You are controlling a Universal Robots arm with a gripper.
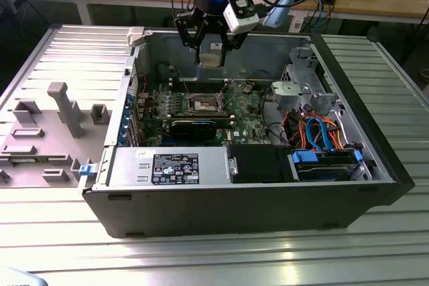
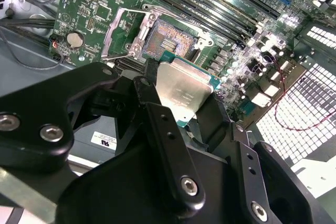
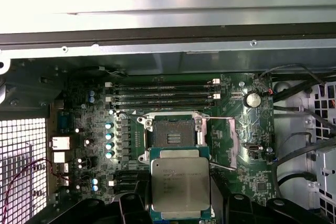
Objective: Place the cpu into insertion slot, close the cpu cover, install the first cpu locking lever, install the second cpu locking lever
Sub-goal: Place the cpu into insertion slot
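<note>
In the exterior view, the gripper (image 1: 210, 50) is hanging over the open computer case (image 1: 234, 209), its jaws clamping the cpu (image 1: 212, 55) and holding it in the air near the case's far wall, well above the green motherboard (image 1: 249, 108). The insertion slot (image 1: 203, 103) is lying uncovered below the chip, with a long black card (image 1: 194, 125) just beside its near edge and the drive cage (image 1: 301, 75) standing well apart toward the exterior view's right, leaving open air over the socket. In the second wrist view, the black fingers (image 2: 157, 124) are pinching the cpu (image 2: 184, 93) by two opposite edges, its silver top and a thin green border showing. The chip is floating apart from the insertion slot (image 2: 167, 36), whose brownish pin field is lying bare, while the cpu cover (image 2: 115, 31) is standing swung back off one side of the socket and the memory slots (image 2: 210, 3) are running along the other. In the first wrist view, the cpu (image 3: 180, 182) is sitting between the fingers (image 3: 131, 205), its far edge overlapping the rim of the insertion slot (image 3: 173, 132), and a thin locking lever (image 3: 220, 118) is reaching out sideways from the socket.
</note>
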